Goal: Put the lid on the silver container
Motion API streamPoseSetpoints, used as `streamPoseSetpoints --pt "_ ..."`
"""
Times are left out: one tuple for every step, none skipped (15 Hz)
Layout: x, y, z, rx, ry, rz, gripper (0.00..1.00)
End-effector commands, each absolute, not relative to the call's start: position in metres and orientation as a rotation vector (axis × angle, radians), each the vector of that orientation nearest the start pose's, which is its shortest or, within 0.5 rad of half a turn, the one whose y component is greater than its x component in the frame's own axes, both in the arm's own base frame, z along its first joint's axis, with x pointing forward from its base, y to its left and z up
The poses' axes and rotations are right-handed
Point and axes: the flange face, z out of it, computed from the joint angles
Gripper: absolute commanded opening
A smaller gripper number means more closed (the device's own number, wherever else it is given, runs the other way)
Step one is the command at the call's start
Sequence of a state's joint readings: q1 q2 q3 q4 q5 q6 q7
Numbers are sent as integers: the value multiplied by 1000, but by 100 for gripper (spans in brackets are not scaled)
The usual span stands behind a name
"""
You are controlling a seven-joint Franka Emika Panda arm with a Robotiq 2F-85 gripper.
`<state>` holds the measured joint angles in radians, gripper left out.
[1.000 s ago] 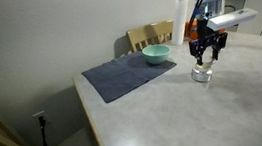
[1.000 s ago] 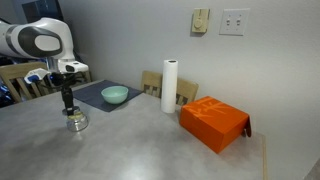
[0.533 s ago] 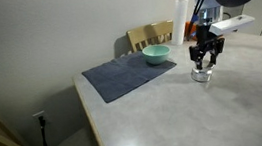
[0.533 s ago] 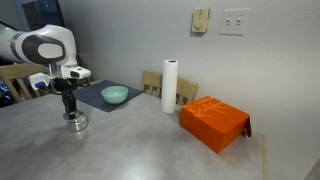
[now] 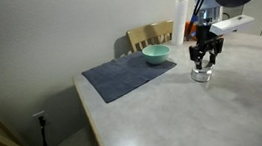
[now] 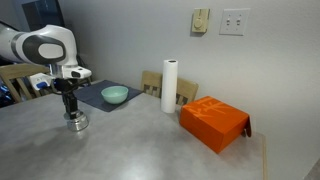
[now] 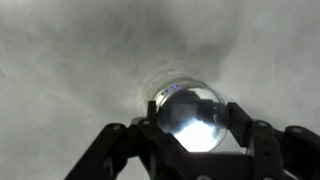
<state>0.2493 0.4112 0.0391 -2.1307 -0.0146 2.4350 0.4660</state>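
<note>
Lowered since a second ago and then stopped, the gripper (image 5: pixel 202 62) hangs right over the silver container (image 5: pixel 203 75), which stands on the pale table (image 5: pixel 146 111) apart from the teal bowl (image 5: pixel 156 54). Its fingers (image 7: pixel 112 150) straddle a shiny dome (image 7: pixel 190 112) in the wrist view, but I cannot tell whether they are pinching it. This looks like the seating step, and next would be letting go of the lid and lifting straight up.

Pale wall (image 5: pixel 55 32); wooden chair (image 5: pixel 152 33) behind grey table (image 5: pixel 167 119); outlet (image 5: pixel 41 120) low on wall.

Home dining area, prob: pale table (image 5: pixel 156 110) w/ gray placemat (image 5: pixel 122 79), wooden chairs (image 5: pixel 151 33), paper towel roll (image 6: pixel 169 86), wall outlet (image 5: pixel 41 119), light switch (image 6: pixel 235 21)
</note>
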Motion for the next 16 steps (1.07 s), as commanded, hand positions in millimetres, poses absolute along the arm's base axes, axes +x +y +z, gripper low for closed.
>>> streamPoseSetpoints --pt "546 156 202 -3151 244 138 44" --pt "548 156 203 -3149 247 133 44" --pt "549 155 205 -3148 251 126 44" --pt "551 154 207 -3146 255 118 44" --pt "552 153 209 -3144 259 112 44" --pt "554 152 210 -3142 264 107 44" --pt "555 151 211 -3140 268 102 44" --pt "556 150 211 -3136 273 104 44" --pt "558 148 211 -3131 277 107 44" --pt "559 147 208 -3129 285 119 44" --pt "559 145 206 -3122 290 134 44" --pt "559 144 203 -3115 295 153 44" --pt "558 143 200 -3107 303 172 44" --pt "557 143 196 -3093 306 204 44" --pt "557 143 193 -3083 304 224 44" --pt "558 143 194 -3068 299 233 44"
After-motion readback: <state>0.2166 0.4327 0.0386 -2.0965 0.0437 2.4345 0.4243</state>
